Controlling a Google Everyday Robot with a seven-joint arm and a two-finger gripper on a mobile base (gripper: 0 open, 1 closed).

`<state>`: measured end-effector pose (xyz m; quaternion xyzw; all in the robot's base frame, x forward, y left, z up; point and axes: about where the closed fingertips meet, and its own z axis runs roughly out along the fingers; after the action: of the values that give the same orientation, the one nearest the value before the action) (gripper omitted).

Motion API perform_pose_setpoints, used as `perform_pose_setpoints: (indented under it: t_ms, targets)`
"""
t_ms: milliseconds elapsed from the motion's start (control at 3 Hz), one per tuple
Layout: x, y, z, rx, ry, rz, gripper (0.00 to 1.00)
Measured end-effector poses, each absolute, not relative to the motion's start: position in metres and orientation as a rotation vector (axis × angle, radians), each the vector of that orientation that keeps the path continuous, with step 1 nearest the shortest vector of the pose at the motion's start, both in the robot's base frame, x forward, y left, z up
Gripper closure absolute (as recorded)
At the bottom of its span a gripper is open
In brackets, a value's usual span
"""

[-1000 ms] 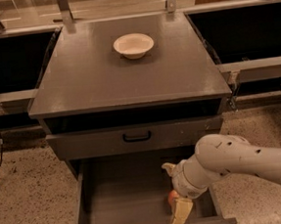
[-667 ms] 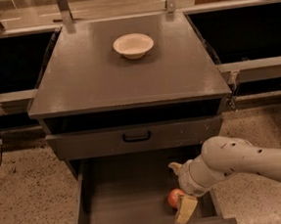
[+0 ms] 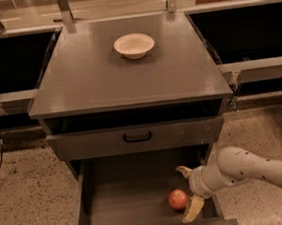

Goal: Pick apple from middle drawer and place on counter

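Note:
The apple, small, round and red-orange, lies on the floor of the open middle drawer, towards its front right. My gripper reaches in from the right on a white arm, just right of the apple. Its two cream fingers are spread apart, one behind the apple and one in front of it, with the apple partly between them. The fingers do not press on the apple. The counter is the dark-grey cabinet top above.
A white bowl stands on the counter near its back. A shut drawer front with a black handle sits above the open drawer. Speckled beige floor lies on both sides. Metal posts rise behind the counter.
My gripper has moved right and back a little within the drawer, uncovering the apple, which now shows fully to the left of the fingers. The fingers stay spread.

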<state>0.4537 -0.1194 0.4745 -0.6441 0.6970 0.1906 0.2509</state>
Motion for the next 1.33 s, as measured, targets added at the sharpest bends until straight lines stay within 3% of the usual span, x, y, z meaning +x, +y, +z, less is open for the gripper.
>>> perform_pose_setpoints:
  t_ms: [333, 667, 1333]
  targets:
    - [0.462, -0.125, 0.445, -1.782, 1.890, 0.498, 0.00]
    - [0.470, -0.130, 0.421, -1.788, 1.900, 0.487, 0.18]
    - [0.481, -0.147, 0.392, -1.790, 1.964, 0.495, 0.65]
